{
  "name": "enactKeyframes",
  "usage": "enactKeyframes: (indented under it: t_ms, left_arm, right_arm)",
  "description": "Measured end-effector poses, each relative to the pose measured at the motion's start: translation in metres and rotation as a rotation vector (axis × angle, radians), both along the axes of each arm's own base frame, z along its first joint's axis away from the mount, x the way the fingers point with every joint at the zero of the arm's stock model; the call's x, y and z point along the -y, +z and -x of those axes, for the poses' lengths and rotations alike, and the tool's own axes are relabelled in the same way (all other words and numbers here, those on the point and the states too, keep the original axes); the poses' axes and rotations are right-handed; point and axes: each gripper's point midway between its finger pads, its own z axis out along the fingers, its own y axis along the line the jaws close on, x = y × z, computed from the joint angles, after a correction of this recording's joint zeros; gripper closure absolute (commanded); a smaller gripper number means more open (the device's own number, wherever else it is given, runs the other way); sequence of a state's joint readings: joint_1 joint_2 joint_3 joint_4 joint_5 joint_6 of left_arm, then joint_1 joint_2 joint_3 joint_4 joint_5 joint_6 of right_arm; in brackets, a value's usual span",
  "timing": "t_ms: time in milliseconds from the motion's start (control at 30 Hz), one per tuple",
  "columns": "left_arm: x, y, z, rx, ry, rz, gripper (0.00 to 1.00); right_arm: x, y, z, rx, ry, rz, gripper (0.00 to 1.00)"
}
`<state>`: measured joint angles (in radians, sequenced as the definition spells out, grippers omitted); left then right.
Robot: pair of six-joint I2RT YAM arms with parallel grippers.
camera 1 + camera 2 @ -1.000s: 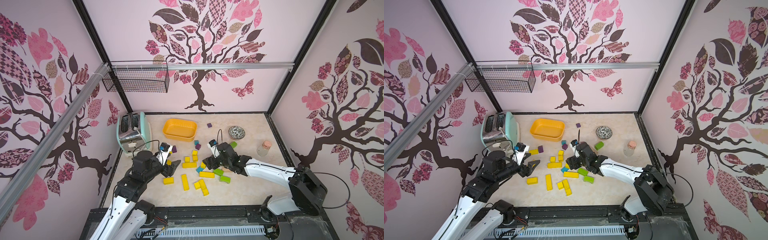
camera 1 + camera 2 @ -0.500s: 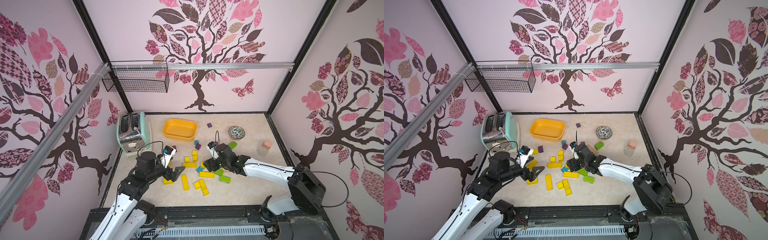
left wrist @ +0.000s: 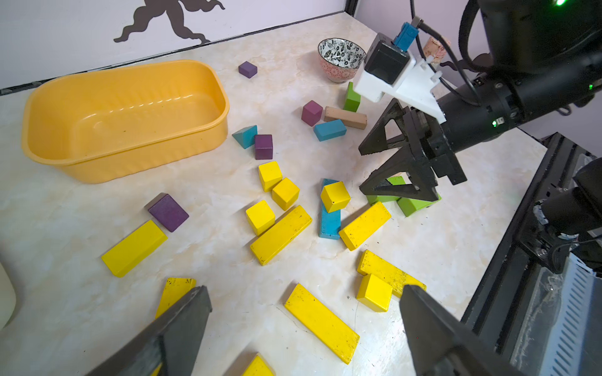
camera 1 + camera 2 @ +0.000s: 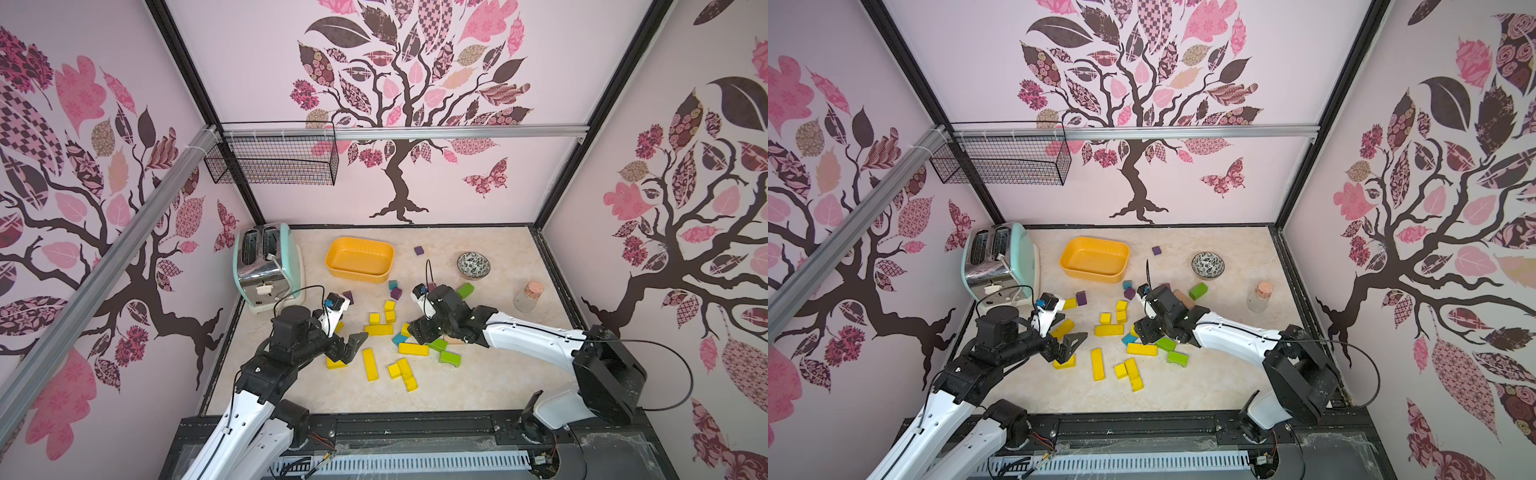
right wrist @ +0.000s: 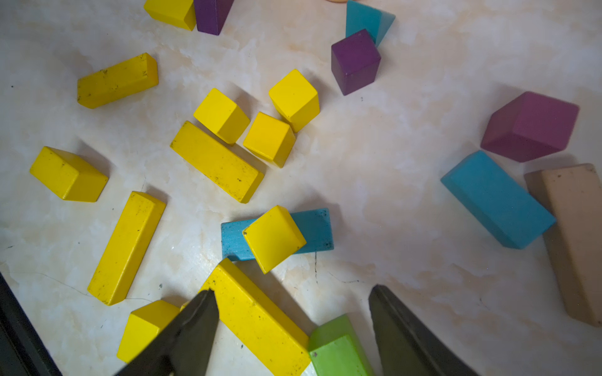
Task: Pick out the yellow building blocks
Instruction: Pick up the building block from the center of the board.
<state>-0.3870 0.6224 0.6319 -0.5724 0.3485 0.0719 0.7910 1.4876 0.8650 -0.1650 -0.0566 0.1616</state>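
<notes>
Left gripper [image 4: 348,348]: jaws newly spread wide, empty, hovering high above the yellow blocks.
Right gripper [image 3: 363,169]: jaws parted, empty, above green blocks [image 3: 413,205].
Yellow building blocks [image 3: 280,234]: all loose on tabletop [image 3: 49,228]; orange-yellow tub [image 3: 136,159] empty.
Legible writing: none.

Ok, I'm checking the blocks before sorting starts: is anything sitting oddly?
Yes: one yellow cube is perched askew across a blue bar, a corner overhanging, instead of lying flat on the tabletop.
</notes>
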Motion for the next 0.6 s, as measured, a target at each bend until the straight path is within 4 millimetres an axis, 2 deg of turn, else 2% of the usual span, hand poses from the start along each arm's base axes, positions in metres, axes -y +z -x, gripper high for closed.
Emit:
enactKeyframes:
  t_ms: [233, 600]
  left_arm:
    - [0.000, -0.003, -0.002, -0.011, 0.005, -0.008, 0.03]
    - [-0.009, -0.010, -0.007, -0.020, 0.059, -0.049, 0.03]
  right_arm:
    - [0.003, -0.011, 0.004, -0.032, 0.007, 0.029, 0.22]
    - [0.003, -0.014, 0.007, -0.047, 0.014, 0.034, 0.24]
